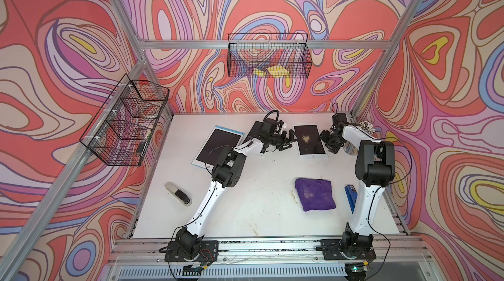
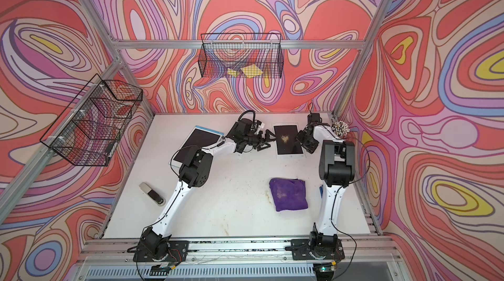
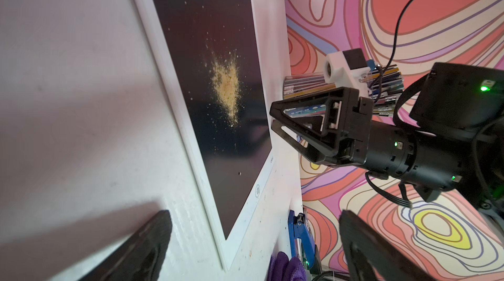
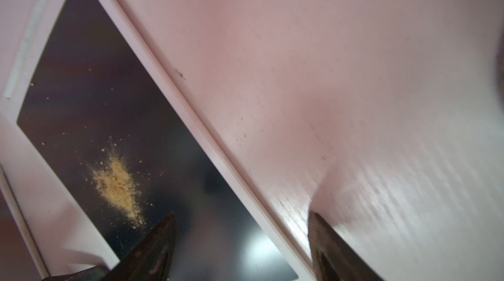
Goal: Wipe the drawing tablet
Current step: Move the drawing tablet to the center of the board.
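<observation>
Nearest in both top views stand the two arm bases (image 1: 188, 241) at the worktop's (image 1: 253, 211) front edge. Behind them a purple cloth (image 1: 315, 194) lies toward the right edge, well apart from both arms. The drawing tablet (image 1: 309, 146) lies flat near the back edge, right of centre, with a patch of yellow powder (image 1: 306, 138) on its dark screen. The left end effector (image 1: 290, 140) is just beside the tablet on the side toward the worktop's left edge, and the right end effector (image 1: 323, 137) is on the opposite side. A second tablet (image 1: 218, 143) lies toward the back left corner.

From the left wrist, the left end effector (image 3: 253, 214) has its fingers (image 3: 152, 238) spread wide with nothing between them. The right end effector (image 3: 272, 118) points at the tablet's (image 3: 191, 20) rim.

From the right wrist, the right end effector (image 4: 242, 215) has its fingers (image 4: 152, 247) apart and empty, over the tablet's (image 4: 95, 75) screen and frame. The powder (image 4: 117, 181) lies near one finger.
</observation>
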Controlling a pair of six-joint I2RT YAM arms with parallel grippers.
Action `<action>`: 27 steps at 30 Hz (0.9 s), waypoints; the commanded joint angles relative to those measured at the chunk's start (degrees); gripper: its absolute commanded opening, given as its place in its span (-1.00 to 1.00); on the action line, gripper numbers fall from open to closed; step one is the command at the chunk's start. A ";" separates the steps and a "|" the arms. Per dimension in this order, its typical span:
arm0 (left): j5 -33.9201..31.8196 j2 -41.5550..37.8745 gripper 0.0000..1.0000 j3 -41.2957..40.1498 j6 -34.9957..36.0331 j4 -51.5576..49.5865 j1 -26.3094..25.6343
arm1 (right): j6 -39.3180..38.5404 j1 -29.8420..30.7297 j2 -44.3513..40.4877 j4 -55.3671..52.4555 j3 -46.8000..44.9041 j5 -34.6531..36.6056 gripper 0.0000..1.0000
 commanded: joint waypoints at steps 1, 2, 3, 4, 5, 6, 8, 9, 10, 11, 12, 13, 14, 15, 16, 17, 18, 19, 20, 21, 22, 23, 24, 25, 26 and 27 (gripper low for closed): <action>-0.56 -1.35 0.99 1.41 1.69 -3.46 -0.55 | 0.14 0.57 -0.02 1.22 -4.55 -5.97 0.56; -0.72 -1.63 0.98 1.43 2.45 -4.46 -0.56 | 0.17 0.88 -0.51 1.79 -5.50 -6.96 0.55; -1.23 -1.97 0.99 1.54 3.63 -6.31 -0.65 | 0.23 1.31 -1.03 2.40 -6.46 -7.99 0.55; -1.98 -2.28 0.98 1.67 5.26 -8.51 -0.73 | 0.19 1.78 -1.61 2.76 -7.22 -8.93 0.55; -2.67 -2.55 0.98 2.17 7.06 -11.02 -0.82 | 0.20 2.19 -1.97 3.17 -7.97 -9.58 0.55; -3.74 -2.73 0.98 3.29 9.59 -15.15 -0.82 | 0.30 2.56 -2.46 3.67 -8.89 -10.34 0.55; -6.44 -2.83 0.98 5.75 14.70 -23.00 -0.99 | 0.59 3.29 -3.42 4.58 -10.38 -11.47 0.55; -7.77 -2.83 0.98 6.82 16.97 -27.16 -1.00 | 0.66 3.85 -3.73 5.00 -11.13 -11.97 0.55; -8.71 -2.74 0.98 7.63 18.89 -30.20 -1.02 | 0.61 4.30 -4.08 5.41 -11.70 -12.45 0.55; -9.42 -2.67 0.98 8.32 20.21 -32.49 -1.02 | 0.60 4.78 -4.34 5.67 -12.23 -12.78 0.55; -10.15 -2.74 0.98 8.75 21.47 -34.53 -1.00 | 0.72 5.29 -4.65 6.02 -12.90 -12.93 0.55; -10.79 -2.83 0.98 8.77 22.36 -36.10 -1.01 | 0.89 5.71 -5.12 6.50 -13.63 -13.06 0.55; -11.08 -2.96 0.98 8.61 23.01 -37.23 -1.05 | 0.99 5.93 -5.40 6.99 -14.30 -13.18 0.55; -11.21 -3.21 0.98 8.26 23.52 -37.98 -1.00 | 1.19 6.20 -5.82 7.46 -15.01 -13.43 0.55; -11.16 -3.62 0.98 7.30 23.76 -38.26 -1.00 | 1.40 6.45 -6.19 7.98 -15.73 -13.90 0.55; -11.12 -4.22 0.98 6.32 23.95 -38.30 -1.01 | 1.39 6.72 -6.50 8.30 -16.30 -14.31 0.55; -11.27 -5.18 0.98 4.77 24.17 -38.11 -1.04 | 1.59 7.03 -6.83 8.66 -16.96 -14.71 0.55; -11.46 -6.39 0.98 2.71 24.22 -37.40 -1.00 | 1.60 7.40 -7.27 8.98 -17.60 -15.00 0.55; -11.63 -7.61 0.98 0.79 24.31 -36.69 -1.00 | 1.72 7.82 -7.75 9.16 -18.23 -15.04 0.55; -12.02 -9.04 0.98 -1.50 24.56 -36.10 -0.92 | 1.73 8.50 -8.38 9.37 -18.87 -15.20 0.55; -12.52 -10.27 0.98 -3.56 24.92 -35.85 -0.91 | 1.75 9.21 -9.04 9.45 -19.67 -15.31 0.55; -12.78 -11.40 0.98 -5.08 25.26 -35.69 -0.91 | 1.94 9.89 -9.91 9.59 -20.52 -15.39 0.55; -13.08 -12.68 0.99 -7.09 25.53 -35.44 -0.93 | 2.28 10.70 -10.92 10.04 -21.64 -15.48 0.54; -13.32 -14.03 0.98 -9.19 25.88 -35.09 -0.82 | 2.63 11.61 -12.14 10.35 -22.88 -15.48 0.55; -13.54 -15.13 0.98 -10.87 26.06 -34.78 -0.78 | 2.90 12.47 -13.08 10.55 -23.92 -15.40 0.55; -13.83 -16.49 0.99 -13.01 26.16 -34.26 -0.75 | 3.13 13.51 -14.28 10.71 -25.07 -15.40 0.55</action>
